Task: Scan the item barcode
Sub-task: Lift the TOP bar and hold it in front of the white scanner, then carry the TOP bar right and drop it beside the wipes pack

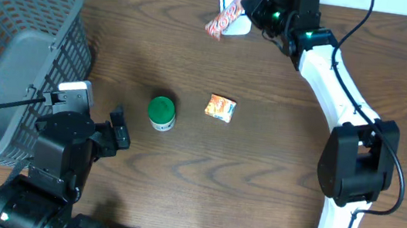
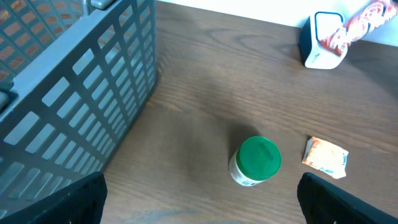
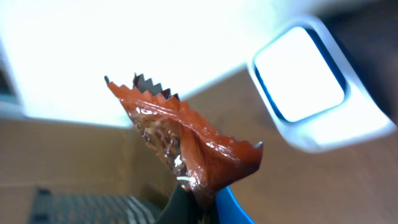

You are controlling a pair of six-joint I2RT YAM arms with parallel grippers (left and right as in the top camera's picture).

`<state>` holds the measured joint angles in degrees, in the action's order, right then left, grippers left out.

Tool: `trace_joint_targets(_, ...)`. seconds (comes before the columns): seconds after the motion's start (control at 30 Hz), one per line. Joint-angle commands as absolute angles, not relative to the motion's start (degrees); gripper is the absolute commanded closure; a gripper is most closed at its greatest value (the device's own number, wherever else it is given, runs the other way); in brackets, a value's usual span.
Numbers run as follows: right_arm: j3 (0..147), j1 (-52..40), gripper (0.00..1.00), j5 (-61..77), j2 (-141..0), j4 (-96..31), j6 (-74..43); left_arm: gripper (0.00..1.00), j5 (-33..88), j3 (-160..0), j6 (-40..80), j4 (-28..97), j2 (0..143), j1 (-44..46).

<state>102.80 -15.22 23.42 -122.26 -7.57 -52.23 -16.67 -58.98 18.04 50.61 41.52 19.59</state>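
Overhead camera straight down on my whole table (image 1: 194, 66), my left wrist camera high, slanting forward past the basket (image 2: 74, 93), sharing the green-capped jar (image 2: 258, 158) and scanner (image 2: 314, 55) with overhead, right wrist camera tight on the wrapper (image 3: 186, 146), scanner behind.

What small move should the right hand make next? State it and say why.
Probably ease the crinkled red foil wrapper, pinched in the shut right hand, sideways until it faces the bright window of the white blue-rimmed scanner. In the wrist view that window sits off to the wrapper's side, and no barcode shows on the folded foil.
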Motion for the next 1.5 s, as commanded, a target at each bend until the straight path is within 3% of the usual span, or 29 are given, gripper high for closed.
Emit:
trace_joint_targets(0.0,103.28,-15.29,0.99,21.32,-128.86,1.8,-61.82,0.02,-17.21,-59.86,18.28,50.54,41.47,19.31)
trace_joint_targets(0.23,103.31,-12.78,0.99,18.79,-138.87,20.1,-70.67,0.02,-17.21,-59.86,18.28,50.57,41.47,19.31)
trace_joint_targets(0.6,103.83,-7.2,0.99,14.44,-139.28,21.69,-69.43,0.02,-17.21,-59.86,18.28,50.54,41.47,19.31)
trace_joint_targets(1.37,103.83,-10.92,0.99,9.17,-139.87,18.26,-71.02,0.02,-17.23,-59.86,18.28,50.57,41.47,19.31)
trace_joint_targets(1.47,103.85,-10.92,0.99,7.62,-139.87,21.37,-66.81,0.02,-17.21,-59.86,18.28,50.54,41.47,19.31)
